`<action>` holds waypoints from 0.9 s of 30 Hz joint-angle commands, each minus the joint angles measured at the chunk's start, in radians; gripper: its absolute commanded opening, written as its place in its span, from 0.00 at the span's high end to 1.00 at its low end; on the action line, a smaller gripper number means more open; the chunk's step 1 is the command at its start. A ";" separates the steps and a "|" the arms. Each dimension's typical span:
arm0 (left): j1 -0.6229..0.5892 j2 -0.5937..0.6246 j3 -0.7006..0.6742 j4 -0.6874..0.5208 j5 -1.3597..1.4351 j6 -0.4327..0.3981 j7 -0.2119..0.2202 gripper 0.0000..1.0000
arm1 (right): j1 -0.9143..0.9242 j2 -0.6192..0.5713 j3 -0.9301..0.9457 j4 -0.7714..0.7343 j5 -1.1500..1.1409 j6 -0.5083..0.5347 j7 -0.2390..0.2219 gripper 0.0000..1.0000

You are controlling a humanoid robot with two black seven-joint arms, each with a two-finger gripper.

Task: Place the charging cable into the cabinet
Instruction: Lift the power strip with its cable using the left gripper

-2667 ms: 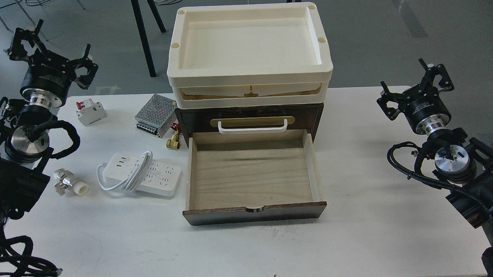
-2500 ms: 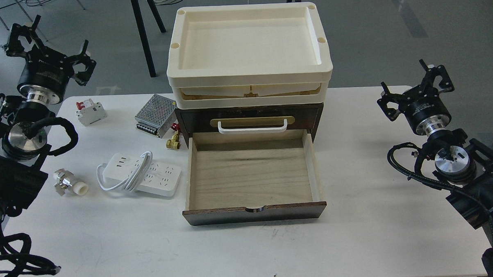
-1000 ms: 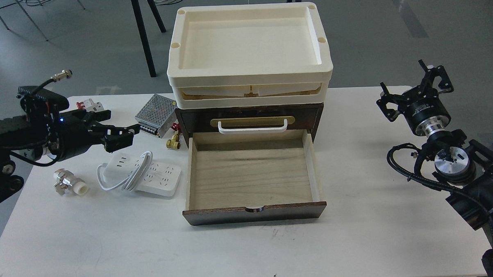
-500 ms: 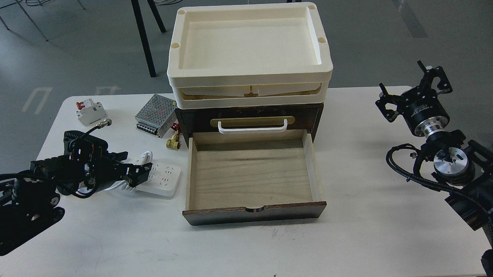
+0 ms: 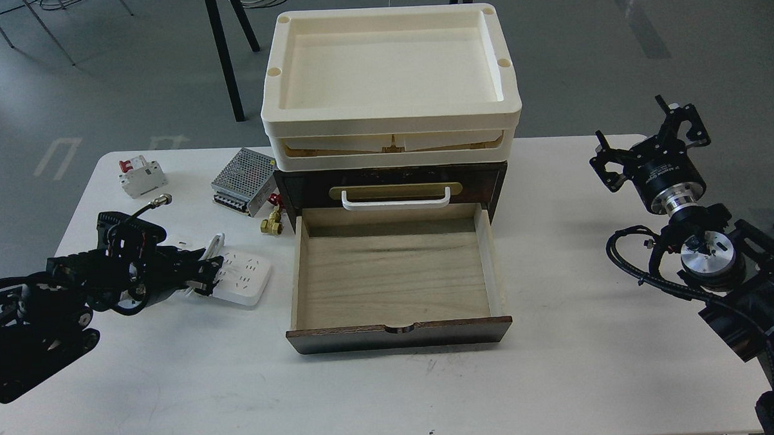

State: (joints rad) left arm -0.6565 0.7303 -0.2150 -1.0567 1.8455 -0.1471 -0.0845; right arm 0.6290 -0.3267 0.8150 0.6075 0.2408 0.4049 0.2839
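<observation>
- Head view, left of centre: the cable (image 5: 241, 282), a flat white power strip with small socket holes and a white cord over its left end, lies on the white table (image 5: 393, 391), just left of the cabinet (image 5: 392, 185) and its open drawer (image 5: 395, 275).
- The left gripper (image 5: 210, 277) lies low across the strip's left end, covering it. Its dark fingers sit at the strip and cord, but I cannot tell whether they are pinching it or spread.
- The right gripper (image 5: 648, 144) is at the right edge of the frame, well apart from everything, raised, with its black fingers spread and nothing between them.
- The cabinet is dark-brown wood. A white handle (image 5: 396, 198) on a brass plate sits on its upper front. The lower drawer is pulled out, with a pale wood-grain floor and a notch in its dark front edge.
- A cream plastic tray (image 5: 390, 124), rounded at the corners, sits on top of the cabinet.
- Upper left of the table: a white breaker (image 5: 142, 176) with a red switch, and a perforated metal box (image 5: 244, 181) close to the cabinet's left side.
- A small brass fitting (image 5: 272, 224) lies beside the drawer's back left corner.
- No writing can be read.
</observation>
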 commanded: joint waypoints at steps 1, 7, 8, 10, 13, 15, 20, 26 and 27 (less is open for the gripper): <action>-0.014 0.006 -0.007 -0.011 -0.003 -0.012 -0.003 0.90 | 0.000 0.000 0.000 0.000 0.000 0.000 0.000 0.00; -0.072 0.052 -0.059 -0.031 -0.035 -0.017 -0.056 0.93 | 0.000 0.000 0.000 0.001 0.000 -0.001 0.000 0.00; -0.083 0.069 -0.072 -0.035 -0.054 -0.019 -0.067 0.93 | 0.000 0.000 0.000 0.000 0.000 -0.001 0.000 0.00; -0.107 0.110 -0.093 -0.045 -0.103 -0.044 -0.084 0.93 | 0.000 0.000 -0.002 0.000 0.000 -0.001 0.000 0.00; -0.162 0.179 -0.139 -0.060 -0.192 -0.092 -0.109 0.93 | 0.000 0.000 -0.002 0.000 0.000 0.000 0.000 0.00; -0.189 0.211 -0.173 -0.060 -0.251 -0.126 -0.124 0.93 | 0.000 0.000 -0.002 0.001 0.000 0.000 0.000 0.00; -0.291 0.271 -0.296 -0.060 -0.406 -0.216 -0.144 0.93 | 0.000 0.000 -0.004 0.001 0.000 0.000 0.000 0.00; -0.416 0.267 -0.415 -0.068 -0.496 -0.276 -0.146 0.93 | 0.002 0.000 0.004 -0.002 0.002 -0.006 -0.002 0.00; -0.434 0.265 -0.417 -0.084 -0.497 -0.279 -0.146 0.93 | 0.002 -0.002 0.009 -0.002 0.008 -0.008 -0.002 0.00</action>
State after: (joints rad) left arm -1.0373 1.0024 -0.6084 -1.1177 1.3624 -0.4109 -0.2302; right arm 0.6291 -0.3267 0.8153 0.6088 0.2408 0.4042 0.2838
